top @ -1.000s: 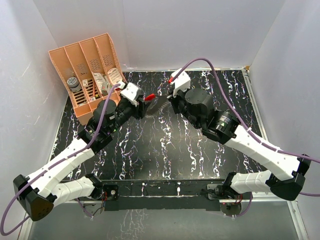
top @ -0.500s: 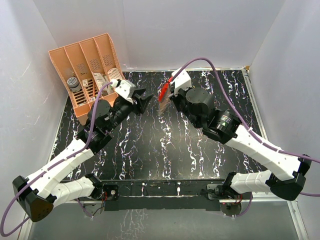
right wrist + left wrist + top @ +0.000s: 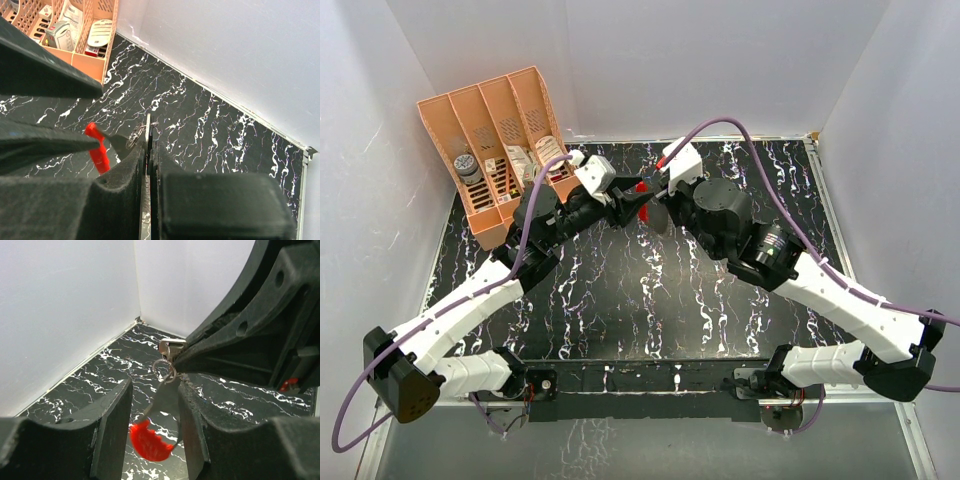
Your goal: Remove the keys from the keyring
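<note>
Since a moment ago our left gripper (image 3: 628, 206) has swung right to meet the right gripper (image 3: 657, 192) over the far middle of the black marbled table (image 3: 620, 300). Our right gripper is pinched shut on the small silver key (image 3: 170, 347), holding it up so the keyring (image 3: 164, 371) hangs free below, its red tag (image 3: 149, 441) lowest. Our left jaws stand partly open astride that tag, gripping nothing yet. We judge they are placed to clamp it and pull it away from the key.
</note>
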Robot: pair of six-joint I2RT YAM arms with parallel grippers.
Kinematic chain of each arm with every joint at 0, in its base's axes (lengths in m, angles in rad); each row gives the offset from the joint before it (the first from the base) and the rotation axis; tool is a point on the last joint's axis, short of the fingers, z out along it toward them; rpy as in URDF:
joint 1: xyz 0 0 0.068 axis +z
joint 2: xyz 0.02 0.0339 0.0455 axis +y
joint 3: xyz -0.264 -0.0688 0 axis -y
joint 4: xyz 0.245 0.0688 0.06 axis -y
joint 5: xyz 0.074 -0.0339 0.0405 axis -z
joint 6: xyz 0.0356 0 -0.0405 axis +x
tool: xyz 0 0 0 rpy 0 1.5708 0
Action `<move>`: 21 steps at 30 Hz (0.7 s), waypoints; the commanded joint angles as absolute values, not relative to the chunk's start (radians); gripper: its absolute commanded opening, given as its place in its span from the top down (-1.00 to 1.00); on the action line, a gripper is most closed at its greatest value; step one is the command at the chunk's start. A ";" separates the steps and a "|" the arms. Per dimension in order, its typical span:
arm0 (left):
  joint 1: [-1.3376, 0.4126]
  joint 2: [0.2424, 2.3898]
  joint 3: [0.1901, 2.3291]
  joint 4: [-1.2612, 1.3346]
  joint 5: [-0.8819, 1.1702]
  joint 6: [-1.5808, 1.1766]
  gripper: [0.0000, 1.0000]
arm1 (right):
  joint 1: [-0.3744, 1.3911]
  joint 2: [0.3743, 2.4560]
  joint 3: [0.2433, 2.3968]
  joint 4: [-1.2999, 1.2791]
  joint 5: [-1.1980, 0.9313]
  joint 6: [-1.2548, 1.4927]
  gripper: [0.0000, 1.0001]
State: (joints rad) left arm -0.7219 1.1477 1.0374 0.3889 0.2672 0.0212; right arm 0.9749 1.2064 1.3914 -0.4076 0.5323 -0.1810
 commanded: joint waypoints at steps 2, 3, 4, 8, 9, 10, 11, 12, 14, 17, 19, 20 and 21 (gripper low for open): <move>-0.718 1.130 1.044 0.476 0.327 0.058 0.17 | 0.983 1.153 1.423 -0.328 0.525 -0.179 1.00; -0.718 1.129 1.042 0.483 0.326 0.059 0.17 | 0.984 1.151 1.422 -0.327 0.523 -0.181 1.00; -0.718 1.129 1.040 0.492 0.322 0.061 0.17 | 0.985 1.152 1.421 -0.326 0.520 -0.181 1.00; -0.718 1.134 1.031 0.530 0.316 0.066 0.17 | 0.985 1.149 1.417 -0.320 0.517 -0.181 1.00; -0.718 1.137 1.032 0.532 0.317 0.065 0.17 | 0.986 1.149 1.417 -0.317 0.515 -0.181 1.00; -0.718 1.140 1.034 0.534 0.318 0.067 0.18 | 0.986 1.149 1.418 -0.316 0.514 -0.181 1.00; -0.718 1.143 1.037 0.535 0.315 0.069 0.18 | 0.986 1.148 1.417 -0.315 0.512 -0.181 1.00; -0.718 1.148 1.038 0.536 0.311 0.070 0.20 | 0.986 1.148 1.417 -0.314 0.510 -0.181 1.00; -0.718 1.155 1.039 0.544 0.299 0.078 0.24 | 0.989 1.146 1.419 -0.312 0.504 -0.181 1.00; -0.719 1.166 1.039 0.562 0.274 0.089 0.32 | 0.992 1.146 1.423 -0.317 0.491 -0.181 1.00; -0.718 1.178 1.047 0.560 0.265 0.099 0.34 | 0.995 1.148 1.429 -0.324 0.482 -0.182 1.00; -0.719 1.184 1.053 0.554 0.269 0.104 0.34 | 0.996 1.150 1.438 -0.333 0.476 -0.185 1.00; -0.718 1.190 1.059 0.545 0.272 0.110 0.34 | 0.997 1.157 1.452 -0.347 0.474 -0.190 1.00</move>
